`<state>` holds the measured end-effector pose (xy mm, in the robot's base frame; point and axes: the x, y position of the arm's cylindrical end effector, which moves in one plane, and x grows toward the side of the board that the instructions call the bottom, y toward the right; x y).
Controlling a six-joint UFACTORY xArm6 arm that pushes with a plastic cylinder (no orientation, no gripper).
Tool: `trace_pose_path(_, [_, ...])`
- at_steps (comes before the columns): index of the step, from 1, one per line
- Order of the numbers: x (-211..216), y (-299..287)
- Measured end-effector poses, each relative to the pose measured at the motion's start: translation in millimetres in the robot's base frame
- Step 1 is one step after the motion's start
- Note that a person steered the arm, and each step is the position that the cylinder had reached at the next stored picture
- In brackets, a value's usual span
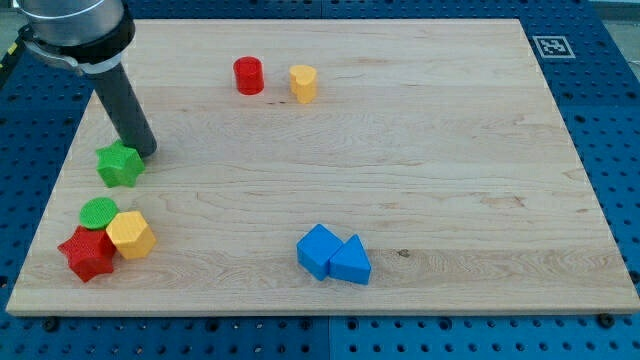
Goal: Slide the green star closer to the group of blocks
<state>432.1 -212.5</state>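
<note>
The green star (119, 165) lies at the view's left, on the wooden board (420, 170). My tip (146, 152) rests just above and to the right of the star, touching or nearly touching it. Below the star sits a group of blocks: a green cylinder (98, 212), a yellow hexagon (131, 235) and a red star (87, 253), packed together near the board's lower left corner. A small gap separates the green star from this group.
A red cylinder (248, 76) and a yellow block (303, 83) stand near the view's top. A blue block (318, 250) and a blue triangle (350, 262) sit together at the bottom centre. The board's left edge runs close to the star.
</note>
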Motion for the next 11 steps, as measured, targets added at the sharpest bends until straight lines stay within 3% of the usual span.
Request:
trace_pose_path(1, [-28, -19])
trace_pose_path(3, [-18, -65])
trace_pose_path(5, [14, -38])
trace_pose_path(7, [21, 2])
trace_pose_path(10, [52, 3])
trace_pose_path(11, [-10, 3])
